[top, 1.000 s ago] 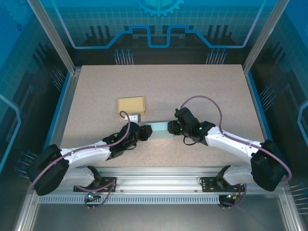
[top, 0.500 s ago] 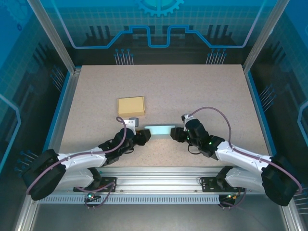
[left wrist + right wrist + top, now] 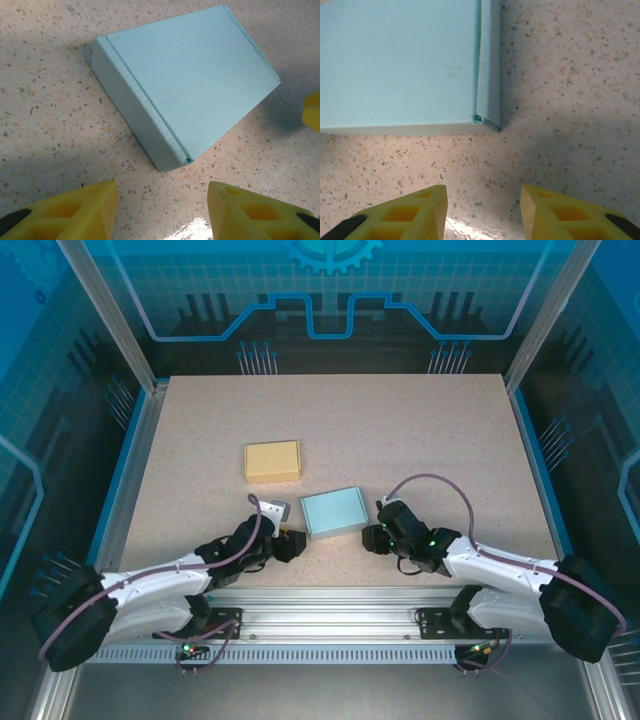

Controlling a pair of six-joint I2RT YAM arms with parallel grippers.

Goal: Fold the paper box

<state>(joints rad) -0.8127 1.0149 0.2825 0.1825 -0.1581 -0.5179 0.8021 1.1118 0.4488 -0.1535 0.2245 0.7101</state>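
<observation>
The paper box [image 3: 333,511] is light blue, folded shut and lying flat on the table, a little near of centre. In the left wrist view the box [image 3: 185,90] lies just ahead of my left gripper [image 3: 162,210], whose yellow fingers stand open over bare table, apart from the box. My left gripper [image 3: 292,542] sits off the box's near-left corner. The right gripper [image 3: 371,537] sits off its near-right corner. In the right wrist view the box [image 3: 400,65] is ahead and to the left of my right gripper [image 3: 482,212], open with nothing between its fingers.
A tan folded box [image 3: 272,461] lies flat on the table [image 3: 420,430] behind and left of the blue one. Blue side rails and a metal frame border the speckled table; the arms' bases sit along the near edge.
The blue box, held up on edge between both grippers a second ago, now lies flat. Both grippers have let go and drawn back toward the near edge.
</observation>
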